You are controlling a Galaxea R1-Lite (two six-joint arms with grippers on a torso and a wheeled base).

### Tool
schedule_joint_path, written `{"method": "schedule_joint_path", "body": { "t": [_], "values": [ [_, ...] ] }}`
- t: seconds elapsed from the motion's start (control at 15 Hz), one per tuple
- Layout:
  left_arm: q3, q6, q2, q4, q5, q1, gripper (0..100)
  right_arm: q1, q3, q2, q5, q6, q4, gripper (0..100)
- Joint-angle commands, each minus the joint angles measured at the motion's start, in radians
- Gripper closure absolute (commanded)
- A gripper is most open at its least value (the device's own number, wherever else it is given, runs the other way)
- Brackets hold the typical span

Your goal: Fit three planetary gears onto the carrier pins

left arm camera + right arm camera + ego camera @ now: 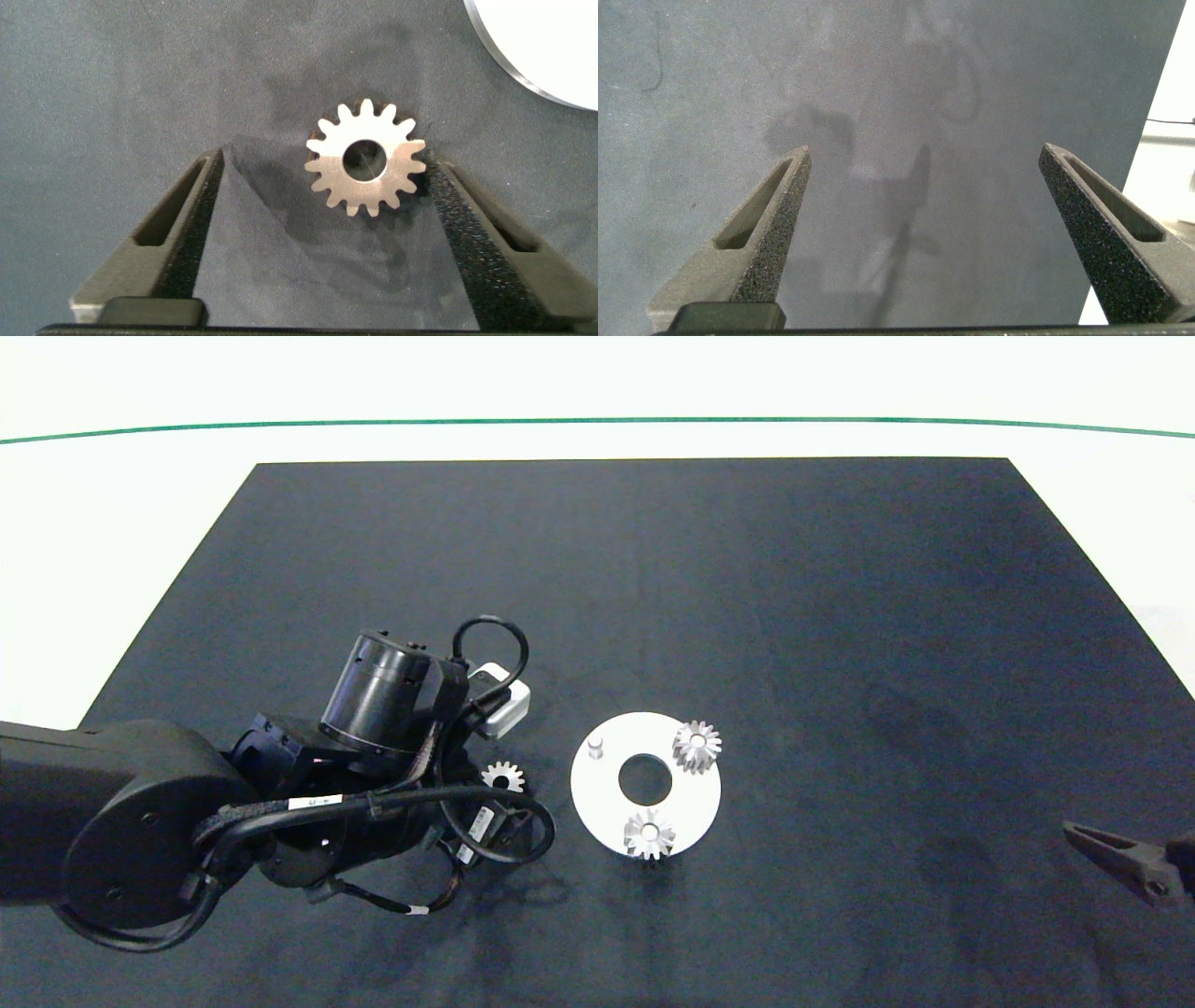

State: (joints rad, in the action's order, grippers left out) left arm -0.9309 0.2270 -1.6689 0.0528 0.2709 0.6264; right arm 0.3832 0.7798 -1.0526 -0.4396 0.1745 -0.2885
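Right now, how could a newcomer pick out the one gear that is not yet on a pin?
Find the white disc on the black mat. Beside it, toward the left arm, the loose gear lies flat between the open left gripper fingers. The other two gears sit on the disc.

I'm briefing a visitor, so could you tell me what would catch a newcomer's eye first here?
The white disc on the dark mat, with two silver gears already on pegs and one peg bare. Just left of it, the left gripper hangs open around the third gear; the right gripper is parked open at the right edge.
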Motion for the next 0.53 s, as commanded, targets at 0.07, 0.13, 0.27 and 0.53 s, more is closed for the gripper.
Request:
{"method": "schedule_joint_path", "body": {
  "t": [0.07, 0.13, 0.27, 0.53],
  "values": [
    [-0.005, 0.002, -0.003, -0.002, 0.002, -0.001, 20, 0.000, -0.001, 0.002, -0.002, 0.002, -0.001, 0],
    [-0.011, 0.002, -0.005, -0.004, 0.002, -0.001, 23, 0.000, 0.001, 0.005, -0.002, 0.002, -0.001, 0],
    [-0.019, 0.003, -0.008, -0.004, 0.002, -0.001, 26, 0.000, 0.001, 0.005, -0.002, 0.002, -0.001, 0],
    [-0.019, 0.006, -0.018, -0.004, 0.001, -0.001, 35, -0.001, 0.001, 0.006, -0.002, 0.000, -0.001, 0]
  ]
}}
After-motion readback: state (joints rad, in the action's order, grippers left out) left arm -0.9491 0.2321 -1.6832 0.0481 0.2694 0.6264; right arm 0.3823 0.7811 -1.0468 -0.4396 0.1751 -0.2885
